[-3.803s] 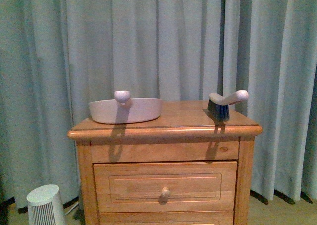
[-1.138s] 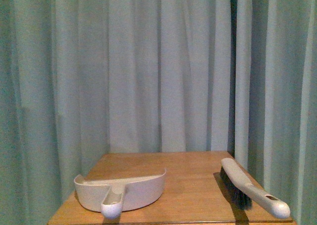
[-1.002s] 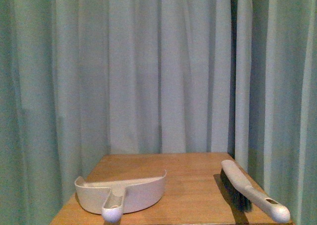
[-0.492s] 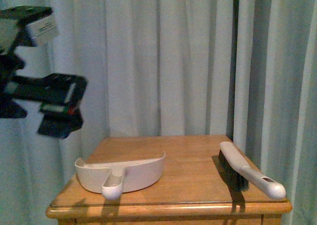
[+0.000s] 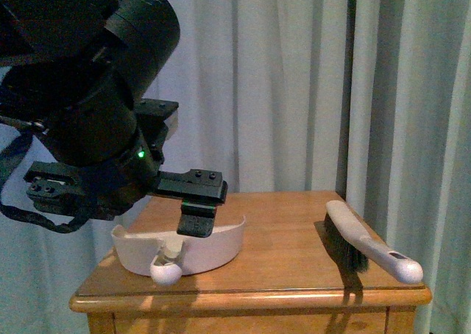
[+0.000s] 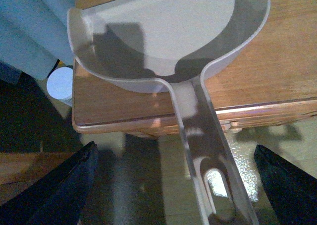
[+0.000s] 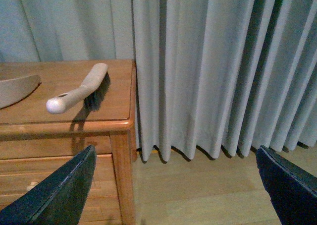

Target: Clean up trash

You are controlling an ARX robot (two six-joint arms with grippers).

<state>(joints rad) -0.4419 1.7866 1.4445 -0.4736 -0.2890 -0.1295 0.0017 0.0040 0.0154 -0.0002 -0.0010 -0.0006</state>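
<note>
Trash, i.e. whatever needs clearing, isn't showing in any view right now, so I can't say where it's lying; nothing small, white & crumpled is sitting on the visible tabletop (image 5: 287, 238) or inside the dustpan (image 5: 213, 249). The dustpan is sitting near the front-left corner, open side facing the back edge, w/ its handle (image 6: 198, 131) sticking out over the front edge. The brush (image 5: 352, 235) is lying along the right edge, bristles down, grip end pointing toward the front-right corner, well apart from the dustpan. The left gripper (image 5: 196, 218) is hovering just above the dustpan handle. In the left wrist view its fingers (image 6: 59, 185) are standing wide apart either side of the handle, not touching it & holding nothing. The right gripper (image 7: 175, 148) isn't showing in the front view. Its wrist cam is looking at the brush from off the front-right corner, fingers spread wide, carrying nothing. Curtains (image 5: 294, 91) are hanging behind & to the right of the table. Progress, as I'm judging it, is approx. nil: no tool is in hand and no trash is gathered. The step in hand is prob. grabbing the dustpan w/ the left arm. What's remaining is taking the brush w/ the right, finding the trash, sweeping it into the pan & dumping it.
</note>
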